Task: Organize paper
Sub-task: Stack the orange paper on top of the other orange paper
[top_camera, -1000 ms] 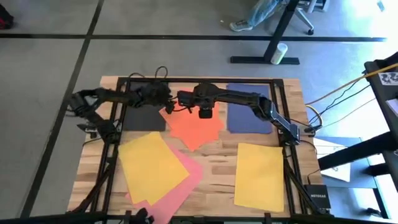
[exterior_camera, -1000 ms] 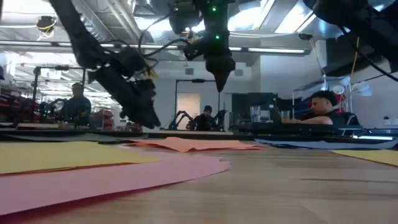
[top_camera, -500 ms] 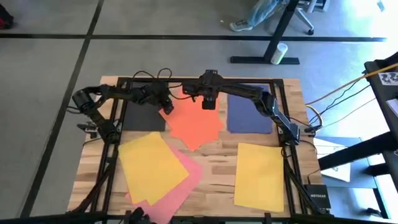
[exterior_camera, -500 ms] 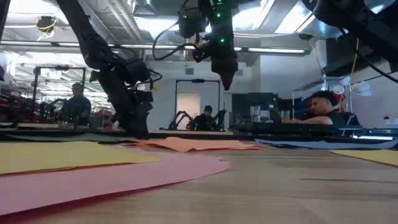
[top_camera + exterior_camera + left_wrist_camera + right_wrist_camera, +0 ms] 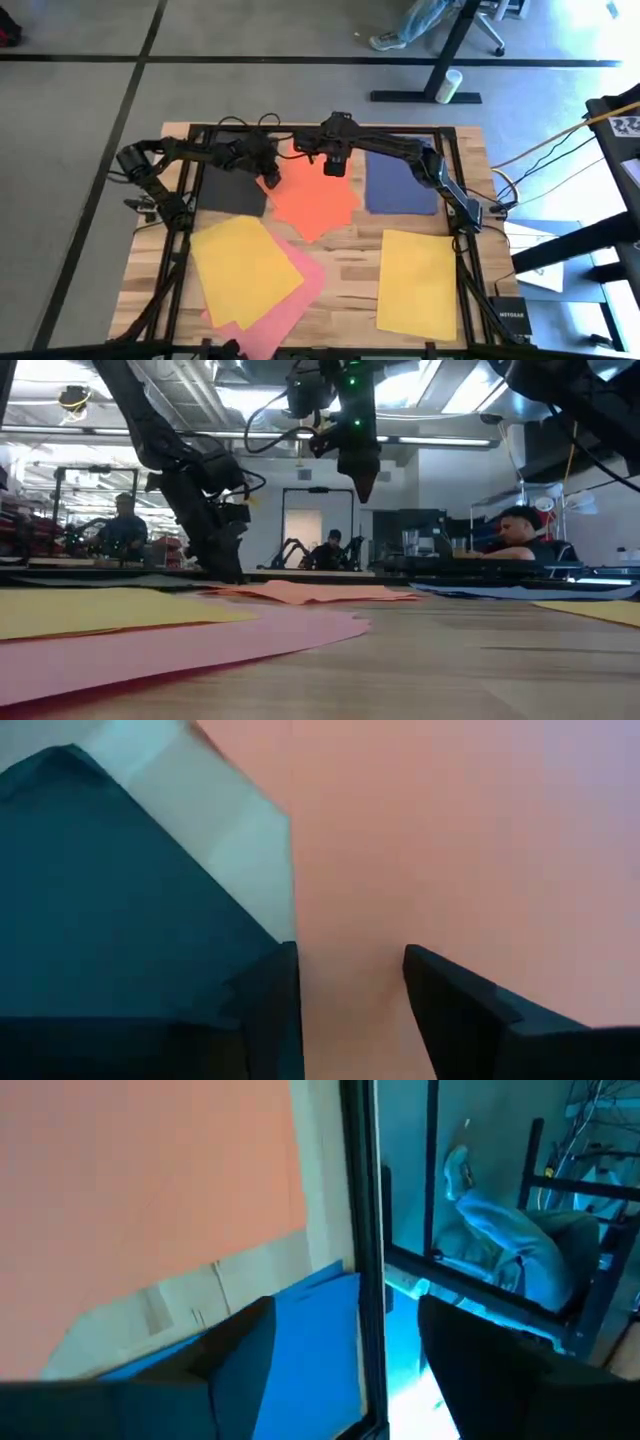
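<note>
An orange-red sheet (image 5: 312,195) lies flat at the table's far middle, between a black sheet (image 5: 232,186) on its left and a navy blue sheet (image 5: 400,182) on its right. Two yellow sheets (image 5: 245,265) (image 5: 418,283) lie nearer; the left one rests on a pink sheet (image 5: 300,292). My left gripper (image 5: 350,1010) is open and low at the orange-red sheet's left edge (image 5: 268,178). My right gripper (image 5: 362,488) hangs open above that sheet's far edge, touching nothing. My left gripper points down with open fingers at the orange-red sheet's left edge (image 5: 300,900), one finger (image 5: 275,1010) at the border with the black sheet, the other (image 5: 450,1010) over the orange-red paper. I cannot tell whether the tips touch the paper.
A dark metal frame (image 5: 448,170) runs round the wooden table (image 5: 350,255). Bare wood shows between the two yellow sheets. People sit at desks in the room beyond the table (image 5: 515,530).
My left gripper has tipped from slanting to upright and gone down to the orange-red sheet's left edge. My right gripper has moved toward the table's far edge, staying raised. The sheets lie as before.
</note>
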### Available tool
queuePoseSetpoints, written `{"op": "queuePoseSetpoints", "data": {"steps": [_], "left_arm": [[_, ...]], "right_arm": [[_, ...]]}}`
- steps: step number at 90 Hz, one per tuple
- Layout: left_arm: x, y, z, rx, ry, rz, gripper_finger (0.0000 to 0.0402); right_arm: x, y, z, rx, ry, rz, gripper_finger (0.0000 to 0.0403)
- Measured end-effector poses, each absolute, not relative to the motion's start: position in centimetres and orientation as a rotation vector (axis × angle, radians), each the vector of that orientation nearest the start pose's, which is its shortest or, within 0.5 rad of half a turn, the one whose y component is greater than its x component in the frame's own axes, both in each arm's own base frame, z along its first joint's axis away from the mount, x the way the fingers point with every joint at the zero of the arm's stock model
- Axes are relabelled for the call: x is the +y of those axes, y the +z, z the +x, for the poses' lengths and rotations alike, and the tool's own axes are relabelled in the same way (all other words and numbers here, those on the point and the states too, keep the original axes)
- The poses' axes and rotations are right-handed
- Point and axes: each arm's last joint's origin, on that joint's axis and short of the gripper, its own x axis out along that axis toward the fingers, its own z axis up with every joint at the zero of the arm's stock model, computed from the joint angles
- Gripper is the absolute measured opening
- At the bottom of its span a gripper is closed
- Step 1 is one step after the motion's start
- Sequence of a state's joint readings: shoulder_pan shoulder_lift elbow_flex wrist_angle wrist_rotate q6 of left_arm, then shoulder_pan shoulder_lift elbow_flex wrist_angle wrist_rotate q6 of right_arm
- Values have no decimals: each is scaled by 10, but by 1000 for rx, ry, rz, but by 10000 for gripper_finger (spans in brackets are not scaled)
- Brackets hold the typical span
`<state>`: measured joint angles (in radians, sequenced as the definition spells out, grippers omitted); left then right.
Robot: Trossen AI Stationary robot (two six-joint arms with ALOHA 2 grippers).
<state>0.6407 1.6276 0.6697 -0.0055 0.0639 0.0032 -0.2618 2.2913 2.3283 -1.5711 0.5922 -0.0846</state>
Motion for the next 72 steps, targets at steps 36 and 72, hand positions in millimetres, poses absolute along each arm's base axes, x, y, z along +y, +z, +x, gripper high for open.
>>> {"op": "queuePoseSetpoints", "data": {"steps": [36,72], "left_arm": [[182,122,213,927,622,-303,26],[182,126,219,877,598,-258,1]], "right_arm": [[-129,279,421,1570,-638,-295,236],[-124,279,423,1566,-624,-297,236]]}}
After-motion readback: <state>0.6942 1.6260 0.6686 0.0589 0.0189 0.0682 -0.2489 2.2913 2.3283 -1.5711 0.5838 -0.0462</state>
